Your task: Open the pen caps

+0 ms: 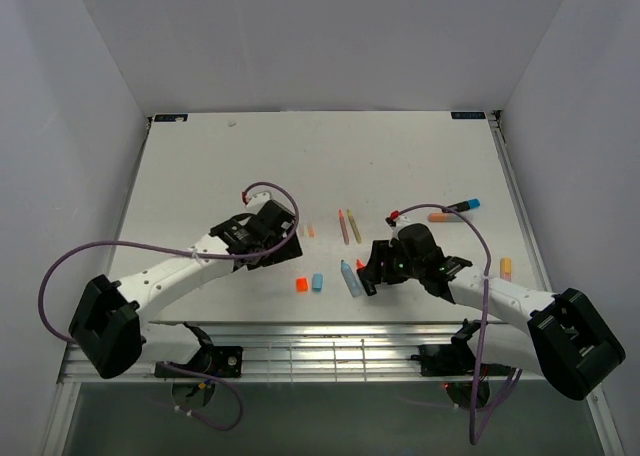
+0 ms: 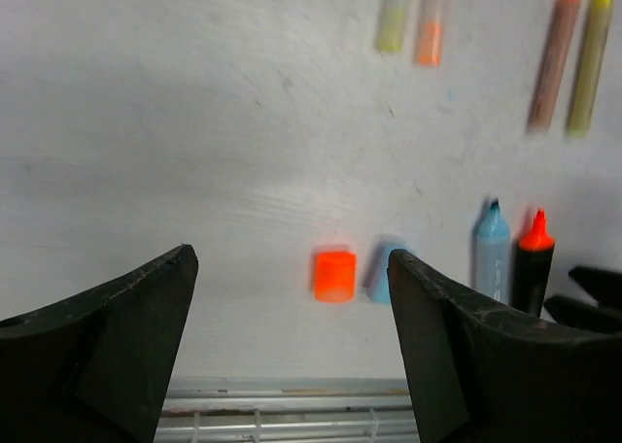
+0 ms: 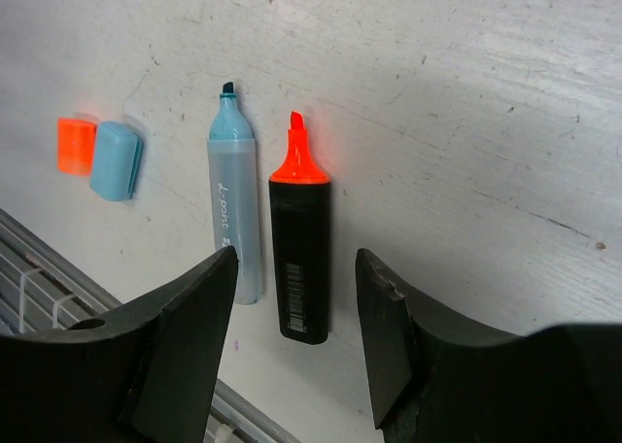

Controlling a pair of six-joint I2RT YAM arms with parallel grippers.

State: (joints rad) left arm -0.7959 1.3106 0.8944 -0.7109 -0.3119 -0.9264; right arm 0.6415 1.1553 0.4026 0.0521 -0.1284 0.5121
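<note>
An orange cap (image 1: 301, 284) and a blue cap (image 1: 317, 281) lie side by side near the table's front edge. They also show in the left wrist view as the orange cap (image 2: 333, 275) and the blue cap (image 2: 382, 282), and in the right wrist view as the orange cap (image 3: 74, 144) and the blue cap (image 3: 117, 159). Just right lie an uncapped blue marker (image 3: 234, 200) and a black orange-tipped marker (image 3: 299, 239). My right gripper (image 3: 296, 258) is open, its fingers either side of the black marker's rear end. My left gripper (image 2: 292, 258) is open and empty, above the table left of the caps.
Two thin pens (image 1: 348, 226) and two tiny pale caps (image 1: 305, 231) lie mid-table. An orange marker and a black marker with a blue end lie at the right, and a small yellow-pink piece (image 1: 506, 268) further right. A metal grille (image 1: 320, 356) runs along the front edge.
</note>
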